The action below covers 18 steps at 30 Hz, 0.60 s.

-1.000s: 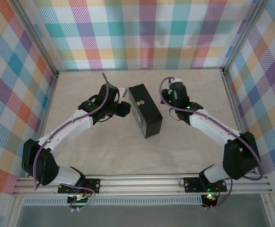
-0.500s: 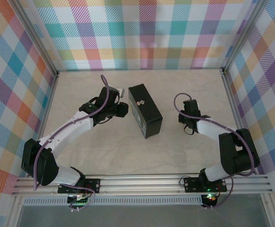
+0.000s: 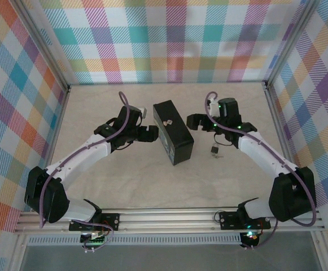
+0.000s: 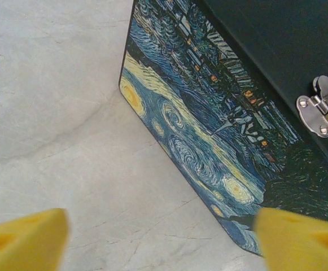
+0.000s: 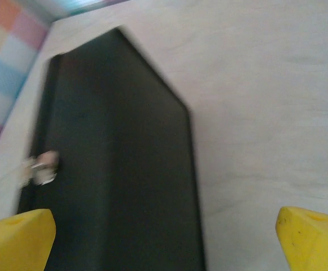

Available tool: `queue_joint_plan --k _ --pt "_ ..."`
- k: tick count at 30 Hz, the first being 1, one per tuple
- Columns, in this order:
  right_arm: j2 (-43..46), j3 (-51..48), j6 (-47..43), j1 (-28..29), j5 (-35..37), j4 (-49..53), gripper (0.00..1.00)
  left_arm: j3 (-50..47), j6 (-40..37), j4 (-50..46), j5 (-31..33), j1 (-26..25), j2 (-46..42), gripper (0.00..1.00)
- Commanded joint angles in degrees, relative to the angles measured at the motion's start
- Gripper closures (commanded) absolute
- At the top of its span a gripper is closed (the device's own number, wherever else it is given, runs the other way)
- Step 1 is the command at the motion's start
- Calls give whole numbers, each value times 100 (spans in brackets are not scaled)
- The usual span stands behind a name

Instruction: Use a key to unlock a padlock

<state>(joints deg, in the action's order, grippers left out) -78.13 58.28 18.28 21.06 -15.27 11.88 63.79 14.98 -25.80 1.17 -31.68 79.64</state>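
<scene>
Your left gripper (image 4: pixel 164 240) and right gripper (image 5: pixel 165 237) both gape wide, empty — the padlock (image 3: pixel 215 150) lies apart at the box's (image 3: pixel 173 131) four o'clock.

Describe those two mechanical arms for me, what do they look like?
Both the left arm and right arm have white links, black joints and a looping purple cable. The left claw and right claw end in yellow fingertips. Small green lights glow on the right arm.

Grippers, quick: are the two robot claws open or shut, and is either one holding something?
Left gripper: open, holding nothing.
Right gripper: open, holding nothing.
</scene>
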Motion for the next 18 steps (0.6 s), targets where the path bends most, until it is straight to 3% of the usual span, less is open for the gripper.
queue_joint_plan --k 1,6,18 --pt "34 118 -247 422 -518 375 0 27 99 -140 180 74 -167 0" --pt "-385 576 -487 1000 42 990 0 12 201 -276 546 136 -277 0" --pt "-843 1208 -796 1640 1134 1813 0 -234 321 -315 660 273 -511 0"
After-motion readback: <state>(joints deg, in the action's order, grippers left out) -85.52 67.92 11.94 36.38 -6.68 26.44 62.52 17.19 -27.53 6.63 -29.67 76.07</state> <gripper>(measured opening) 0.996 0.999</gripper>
